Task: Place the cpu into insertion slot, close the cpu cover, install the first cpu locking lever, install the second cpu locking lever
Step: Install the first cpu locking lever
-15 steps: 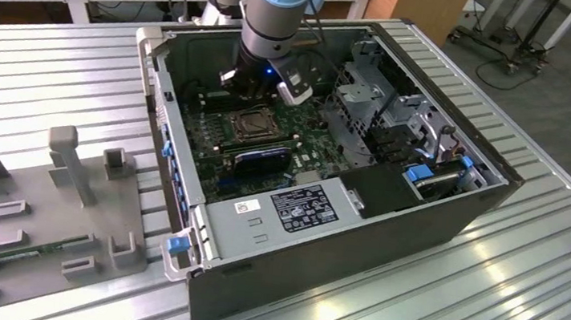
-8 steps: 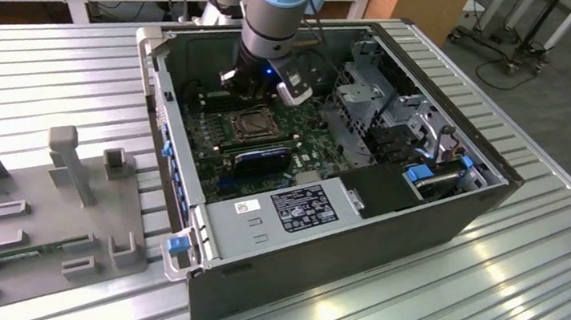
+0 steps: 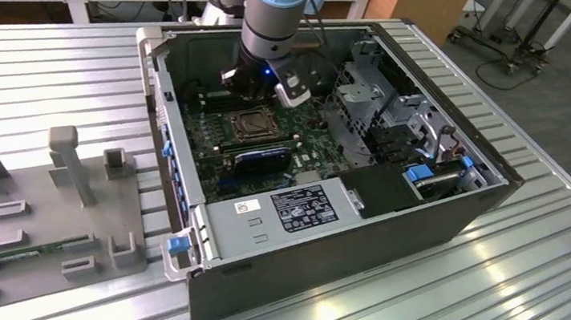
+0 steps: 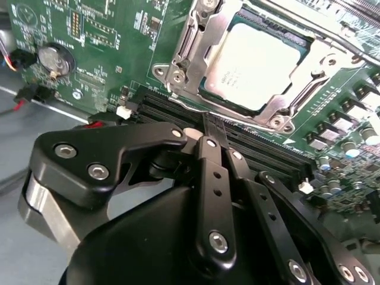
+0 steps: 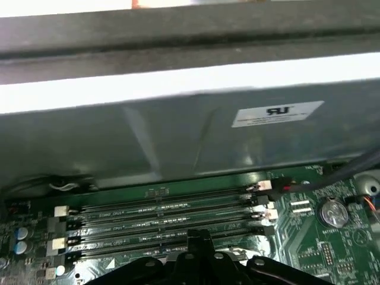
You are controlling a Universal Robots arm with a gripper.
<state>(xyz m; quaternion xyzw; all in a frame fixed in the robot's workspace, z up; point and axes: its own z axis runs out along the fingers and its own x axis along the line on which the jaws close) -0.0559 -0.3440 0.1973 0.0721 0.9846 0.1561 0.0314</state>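
Hand (image 4: 215,122) closed, black fingertips pressed together with nothing between them, poised over the long black memory slots (image 4: 178,110) just beside the insertion slot (image 4: 169,74); touching the slots or not, cannot tell. In the exterior view, set low inside the open computer case (image 3: 362,241) at the end of the blue-and-grey arm (image 3: 281,6).

Seated in the insertion slot, the cpu (image 4: 255,62), silvery top facing up, with the cpu cover (image 4: 270,110) lying flat around its edges. Thin wire levers along two sides of the frame; latched or loose, cannot tell.

Around the hand in the second wrist view: green board (image 4: 119,35), a round coin battery (image 4: 54,59), a red and black cable (image 4: 24,89) near it, and small capacitors (image 4: 350,148) on the far side of the socket.

Close behind the memory slots in the first wrist view, a grey case wall (image 5: 178,136) with a white label (image 5: 278,113), hemming in that side.

To the exterior view's right of the hand, a tall silver drive cage (image 3: 363,96) crowding the board, then blue clips (image 3: 429,175) farther toward the case corner. Nearer the camera, a labelled power supply (image 3: 292,205) closing off that end of the board.

Under the case, a ribbed metal surface (image 3: 47,76); on it, at the exterior view's left, a grey fixture tray (image 3: 44,205), just beside the case.
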